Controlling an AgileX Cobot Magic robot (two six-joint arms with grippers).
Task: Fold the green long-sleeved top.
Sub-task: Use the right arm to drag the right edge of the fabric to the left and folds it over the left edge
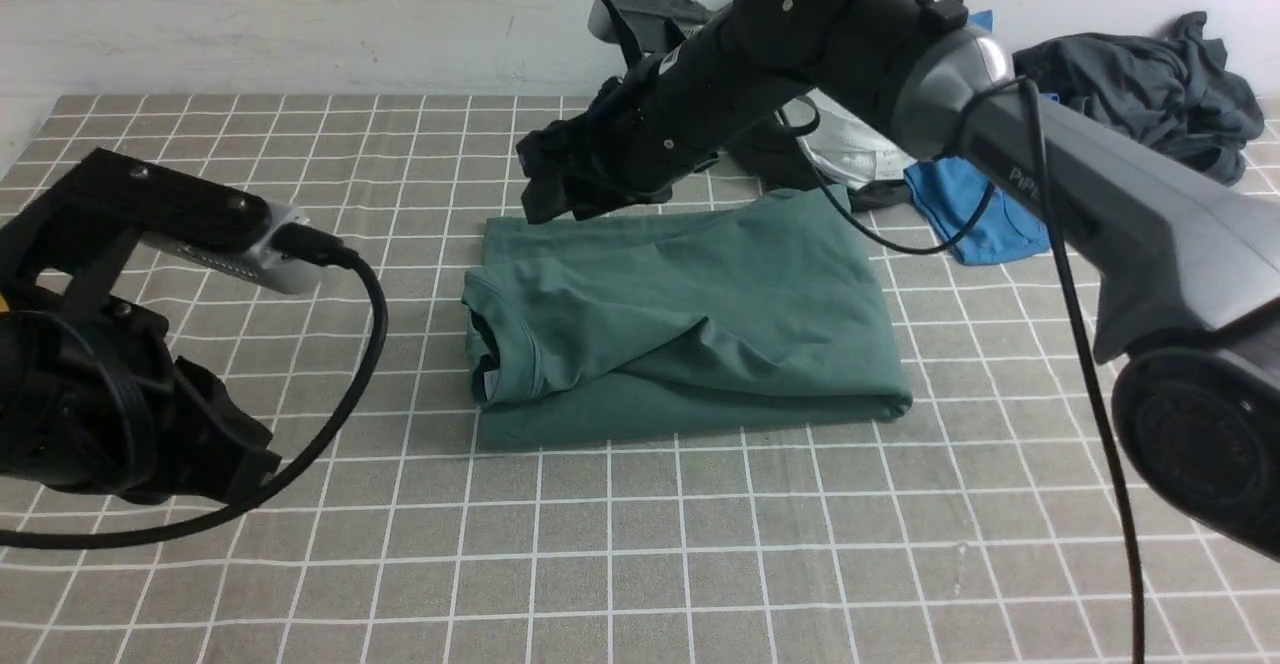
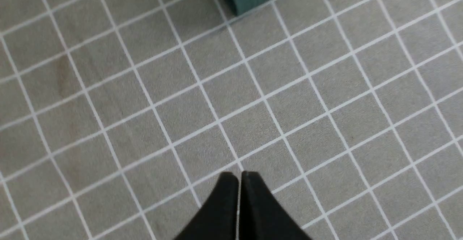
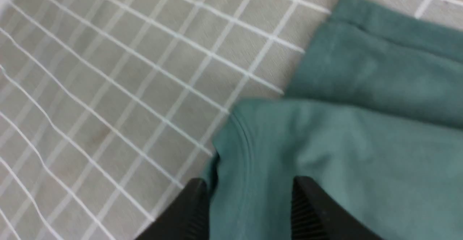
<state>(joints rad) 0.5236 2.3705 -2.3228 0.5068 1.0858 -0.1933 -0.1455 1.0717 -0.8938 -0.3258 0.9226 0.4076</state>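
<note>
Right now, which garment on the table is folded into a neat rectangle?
None: the green long-sleeved top, at the centre of the scene, is loosely bunched with a skewed, rumpled top layer. The blue tee and the dark grey garment behind it lie crumpled in heaps.

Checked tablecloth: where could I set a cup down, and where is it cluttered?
The widest bare stretch of checked tablecloth is the near strip in front of the green long-sleeved top. The far left, beyond the left arm, is free too. The far right is crowded: blue tee and dark grey garments by the wall.
</note>
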